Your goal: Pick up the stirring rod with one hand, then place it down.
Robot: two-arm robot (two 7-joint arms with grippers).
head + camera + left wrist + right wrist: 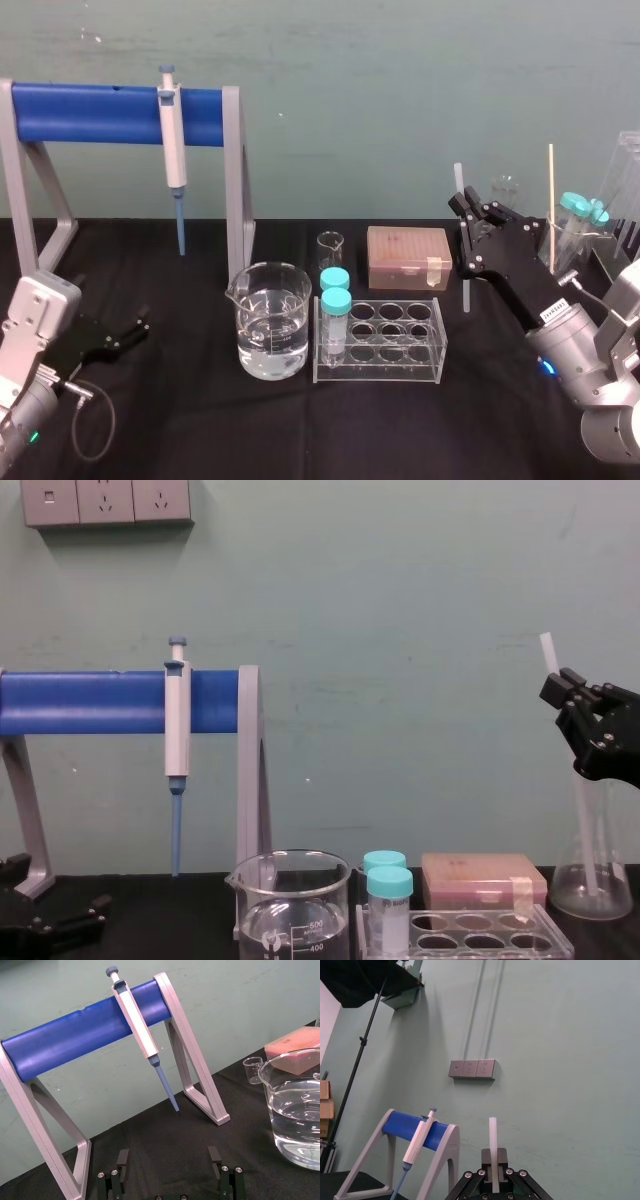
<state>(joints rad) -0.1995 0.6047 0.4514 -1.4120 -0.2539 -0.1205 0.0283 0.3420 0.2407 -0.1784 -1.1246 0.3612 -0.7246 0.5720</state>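
Rod (460, 180) stands near upright in your head view, just right of the pink box (408, 255). Your right gripper (470, 208) is clamped on its upper part, with a short stub showing above the jaws. The lower end hangs down toward the black cloth; whether it touches is hard to tell from here. Your left gripper (135, 330) lies low on the table at the far left, well apart from the beaker (270, 320).

From the left wrist, you see the left gripper (169, 1160) spread wide with nothing between its fingers, facing the pipette (136, 1020) on its blue stand.

From the right wrist, the rod (493, 1140) rises straight out of the right gripper (493, 1172), pinched between the closed fingers.

From the chest, the rod (548, 652) leans, its top tilted left above the right gripper (565, 690). Its lower length runs down across the flask (592, 880). The left gripper (70, 915) sits at the lower left.
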